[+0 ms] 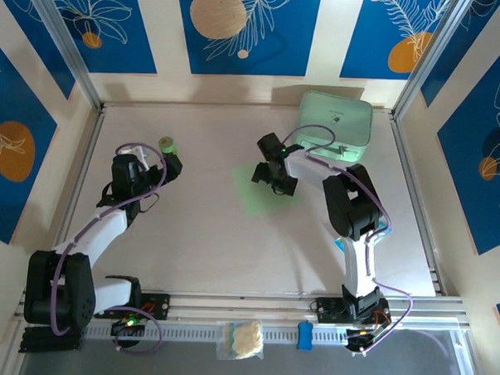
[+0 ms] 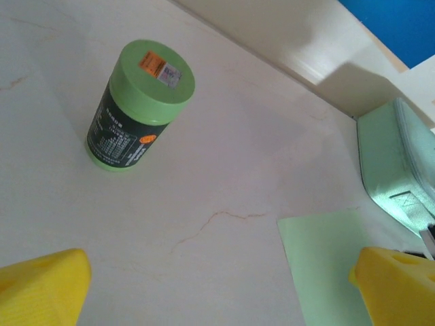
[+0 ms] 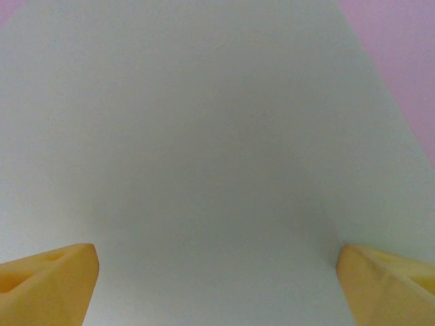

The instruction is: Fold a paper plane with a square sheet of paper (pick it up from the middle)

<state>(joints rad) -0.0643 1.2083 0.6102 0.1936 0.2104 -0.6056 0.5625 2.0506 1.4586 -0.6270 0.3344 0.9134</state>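
1. The square sheet of paper (image 1: 258, 201) lies flat and unfolded on the table (image 1: 198, 235), near the middle, a little in front of the mint-green case (image 1: 336, 123).
2. The right gripper (image 1: 275, 179) hangs low over the sheet with its fingers spread wide. Pale green paper lies under and between them, so I judge it is lining up to pinch the sheet at its middle, as the task asks.
3. The left gripper (image 1: 170, 163) is also spread wide and holds nothing. It sits off to the left beside the small green bottle (image 1: 166, 143), probably out of the way until a fold needs it.
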